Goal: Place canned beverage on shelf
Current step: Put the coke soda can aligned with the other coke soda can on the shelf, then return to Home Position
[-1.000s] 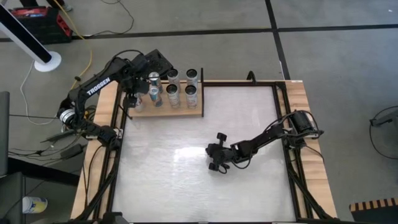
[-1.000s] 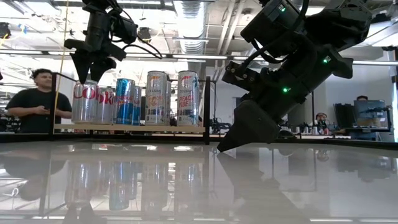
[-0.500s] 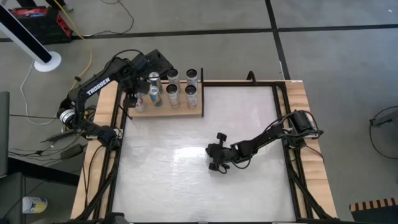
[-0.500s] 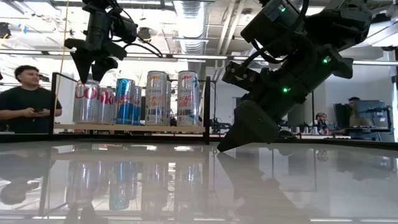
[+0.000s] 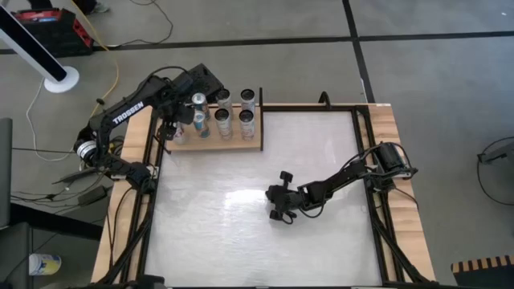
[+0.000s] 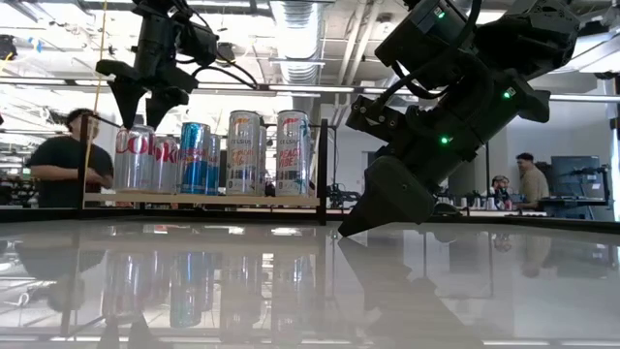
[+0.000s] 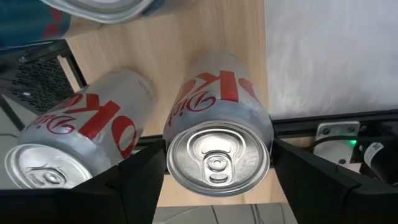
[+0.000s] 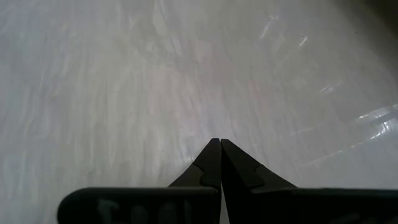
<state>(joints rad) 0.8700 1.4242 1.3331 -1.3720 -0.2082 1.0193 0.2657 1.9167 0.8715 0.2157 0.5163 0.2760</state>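
The pale wooden shelf (image 5: 233,145) lies at the table's far left and carries several upright cans. A silver Diet Coke can (image 7: 217,124) stands at its left end, with a second Diet Coke can (image 7: 81,137) beside it. Two blue cans (image 6: 194,157) and four more cans (image 6: 244,152) stand farther right. My left gripper (image 6: 139,105) hangs open, pointing down, just above the left-end can; its fingers (image 7: 144,180) show on either side of the can's top, clear of it. My right gripper (image 5: 275,202) is shut, tip low over the middle of the white table.
A black frame (image 5: 321,105) runs along the table's edges, and wooden strips (image 5: 393,128) lie at both sides. Bare white tabletop (image 5: 241,233) spreads between the shelf and the near edge. People (image 6: 63,160) stand in the room beyond the table.
My left gripper has turned a little about its own downward line while staying open above the left-end can. A person behind the table has walked across the background.
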